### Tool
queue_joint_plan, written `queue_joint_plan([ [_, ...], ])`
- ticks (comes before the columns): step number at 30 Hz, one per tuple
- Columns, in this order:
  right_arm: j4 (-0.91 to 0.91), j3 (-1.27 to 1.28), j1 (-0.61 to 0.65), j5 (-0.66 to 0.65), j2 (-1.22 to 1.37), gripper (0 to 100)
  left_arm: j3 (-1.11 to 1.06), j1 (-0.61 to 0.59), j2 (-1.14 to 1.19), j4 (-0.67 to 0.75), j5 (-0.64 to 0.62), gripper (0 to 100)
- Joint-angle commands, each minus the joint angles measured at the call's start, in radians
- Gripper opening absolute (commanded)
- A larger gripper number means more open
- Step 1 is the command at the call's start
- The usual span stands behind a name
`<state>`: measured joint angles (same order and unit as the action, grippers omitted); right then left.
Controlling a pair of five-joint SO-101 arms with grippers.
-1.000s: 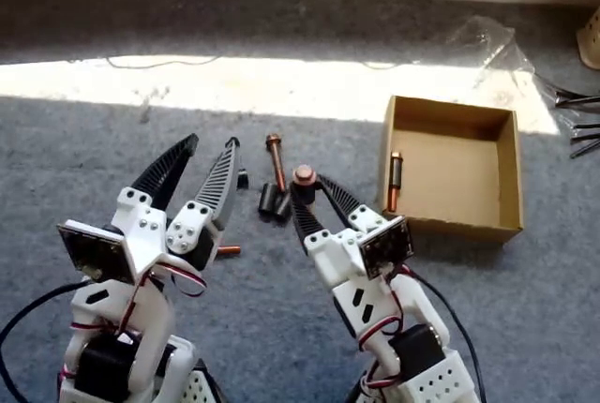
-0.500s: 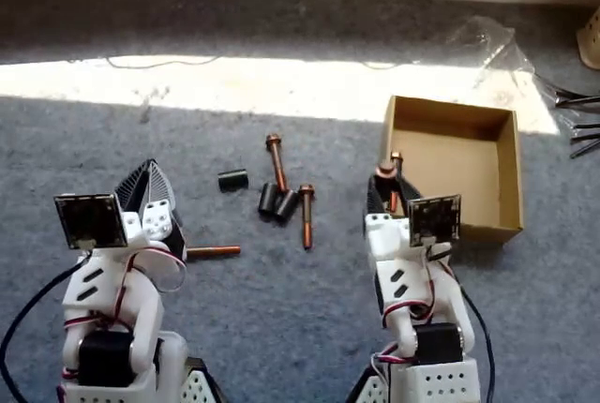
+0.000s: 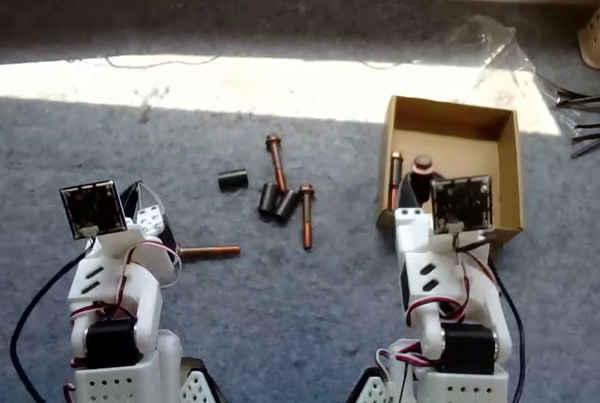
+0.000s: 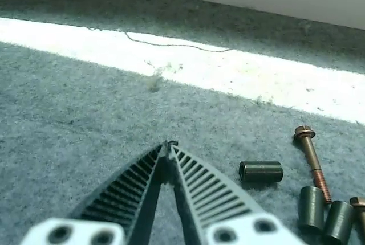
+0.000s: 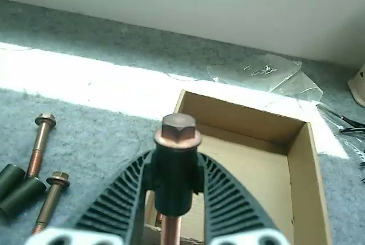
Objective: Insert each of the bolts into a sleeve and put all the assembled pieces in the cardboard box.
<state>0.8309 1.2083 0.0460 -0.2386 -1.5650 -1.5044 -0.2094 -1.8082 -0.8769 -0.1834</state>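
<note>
A grey carpet-covered desk [image 3: 309, 328] is seen, with an open square brown cardboard box [image 3: 455, 122] set toward its right edge. The right tool [image 5: 174, 162] is clamped on a black cylindrical sleeve with a copper hex-head bolt through it [image 5: 177, 142], held upright over the box's near left corner. The left tool [image 4: 169, 148] is pressed together with nothing in it, toward the near left corner of the desk. Another sleeved bolt [image 3: 396, 178] is laid along the box's left wall. Three bare copper bolts [image 3: 275, 161] [image 3: 307, 216] [image 3: 208, 251] and three loose black sleeves [image 3: 232, 180] [image 3: 268, 199] [image 3: 287, 204] are scattered mid-desk.
</note>
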Motion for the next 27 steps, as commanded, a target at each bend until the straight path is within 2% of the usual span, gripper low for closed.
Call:
queue_joint_plan([
  [1,-0.005,-0.154,-0.013,-0.051,0.255,0.5,0.005,-0.010,-0.001,-0.012,0.000,2],
  [8,-0.013,-0.326,-0.045,-0.058,0.699,0.5,0.004,-0.010,-0.001,-0.012,0.000,2],
  [13,-0.140,-0.417,-0.136,-0.058,0.937,0.5,0.001,-0.010,-0.001,-0.012,0.000,2],
  [17,-0.197,-0.486,-0.168,-0.058,1.101,0.5,-0.019,-0.010,-0.001,-0.006,0.000,2],
  [27,-0.197,-0.725,-0.162,-0.058,1.423,0.5,-0.022,-0.010,-0.001,-0.006,0.000,2],
])
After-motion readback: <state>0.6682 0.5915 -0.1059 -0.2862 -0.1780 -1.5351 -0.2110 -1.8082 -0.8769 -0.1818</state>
